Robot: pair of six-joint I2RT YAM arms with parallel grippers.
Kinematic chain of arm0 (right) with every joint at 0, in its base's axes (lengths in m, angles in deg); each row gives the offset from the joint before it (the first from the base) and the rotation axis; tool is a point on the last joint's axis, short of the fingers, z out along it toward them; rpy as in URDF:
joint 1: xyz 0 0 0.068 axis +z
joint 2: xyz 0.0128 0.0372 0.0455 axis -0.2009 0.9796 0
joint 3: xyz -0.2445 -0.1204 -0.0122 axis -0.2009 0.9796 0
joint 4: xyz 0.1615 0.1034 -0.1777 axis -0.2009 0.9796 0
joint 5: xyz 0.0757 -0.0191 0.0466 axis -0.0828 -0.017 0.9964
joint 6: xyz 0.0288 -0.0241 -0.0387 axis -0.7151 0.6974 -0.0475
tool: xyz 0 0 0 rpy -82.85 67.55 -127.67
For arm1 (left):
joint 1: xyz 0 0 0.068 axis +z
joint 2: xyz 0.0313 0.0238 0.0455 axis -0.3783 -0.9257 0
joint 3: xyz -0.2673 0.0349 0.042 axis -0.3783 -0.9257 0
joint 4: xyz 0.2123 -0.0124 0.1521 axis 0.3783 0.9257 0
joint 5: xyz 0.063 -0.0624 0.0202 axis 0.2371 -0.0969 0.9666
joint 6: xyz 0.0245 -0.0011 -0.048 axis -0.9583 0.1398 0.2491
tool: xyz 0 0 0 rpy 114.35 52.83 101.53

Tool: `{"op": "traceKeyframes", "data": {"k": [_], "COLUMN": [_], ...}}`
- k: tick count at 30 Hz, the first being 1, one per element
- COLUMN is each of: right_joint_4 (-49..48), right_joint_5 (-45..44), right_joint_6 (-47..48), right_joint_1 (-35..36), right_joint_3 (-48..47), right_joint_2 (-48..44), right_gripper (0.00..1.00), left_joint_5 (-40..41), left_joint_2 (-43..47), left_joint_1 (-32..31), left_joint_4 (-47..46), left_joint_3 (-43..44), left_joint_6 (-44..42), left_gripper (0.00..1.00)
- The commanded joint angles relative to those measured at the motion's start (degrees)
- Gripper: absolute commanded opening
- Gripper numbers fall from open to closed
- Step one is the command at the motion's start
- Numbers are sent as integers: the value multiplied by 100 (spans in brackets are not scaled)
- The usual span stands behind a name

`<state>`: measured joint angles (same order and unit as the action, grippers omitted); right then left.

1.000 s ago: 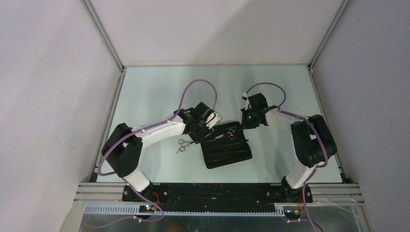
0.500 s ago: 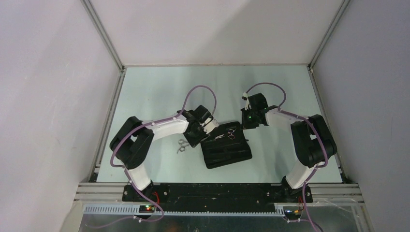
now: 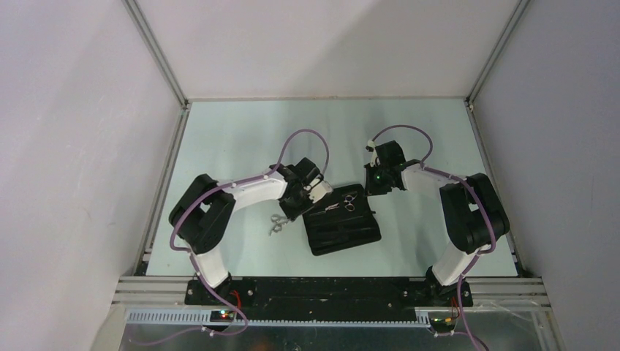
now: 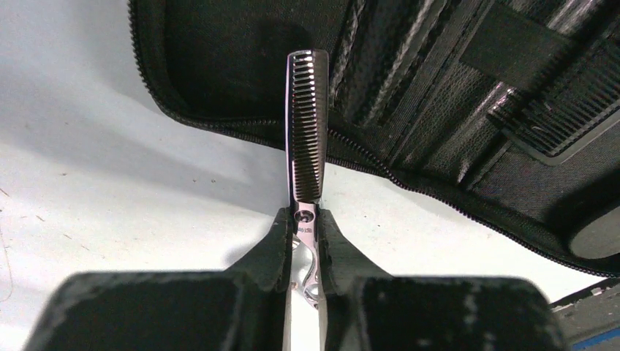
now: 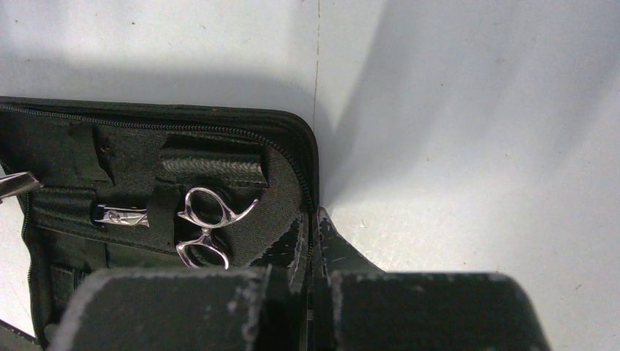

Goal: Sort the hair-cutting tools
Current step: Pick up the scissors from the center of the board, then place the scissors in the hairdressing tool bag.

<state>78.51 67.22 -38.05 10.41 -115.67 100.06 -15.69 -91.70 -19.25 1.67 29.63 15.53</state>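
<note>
My left gripper (image 4: 303,216) is shut on silver thinning scissors (image 4: 305,131) at the pivot. The toothed blade points over the zip edge of the open black case (image 4: 241,58). In the top view the left gripper (image 3: 297,208) is at the case's left edge, and the scissors' ring handles (image 3: 276,222) stick out to its left. A second pair of silver scissors (image 5: 205,227) sits strapped inside the case (image 3: 343,228). A black comb (image 4: 556,121) lies in a case slot. My right gripper (image 5: 313,223) is shut on the case's zip rim at its far right corner (image 3: 371,189).
The pale table (image 3: 241,139) is enclosed by white walls with metal rails at the left (image 3: 162,190) and right (image 3: 491,190) edges. The arm bases stand on the black bar (image 3: 329,289) at the near edge.
The left arm's elbow has swung inward and its gripper, holding the scissors, has shifted slightly nearer along the case's left edge. The right arm and case have not moved.
</note>
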Motion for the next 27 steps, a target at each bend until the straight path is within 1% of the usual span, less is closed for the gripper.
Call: {"op": "traceKeyframes", "data": {"k": [1, 3, 8, 12, 16, 22, 27], "right_joint_4": [77, 75, 88, 86, 77, 71, 74], "right_joint_5": [331, 332, 332, 337, 345, 350, 351], "right_joint_6": [16, 19, 27, 28, 27, 26, 21], "right_joint_1": [59, 57, 59, 64, 74, 81, 88], "right_joint_3": [-131, -133, -131, -131, -129, -129, -134], "right_joint_2": [-75, -85, -105, -108, -108, -104, -108], "right_gripper": [0, 0, 0, 0, 0, 0, 0], "left_joint_5": [-269, -290, -307, -289, -261, -287, -305], "left_joint_2": [-70, -139, -403, -686, -907, -1149, -1498], "left_joint_1": [40, 41, 30, 30, 27, 17, 22], "left_joint_4": [328, 533, 1010, 1444, 1800, 2116, 2358], "left_joint_3": [426, 670, 1363, 1752, 2020, 2234, 2619], "left_joint_6": [-192, -242, -344, -316, -251, -225, -216], "left_gripper": [3, 0, 0, 0, 0, 0, 0]}}
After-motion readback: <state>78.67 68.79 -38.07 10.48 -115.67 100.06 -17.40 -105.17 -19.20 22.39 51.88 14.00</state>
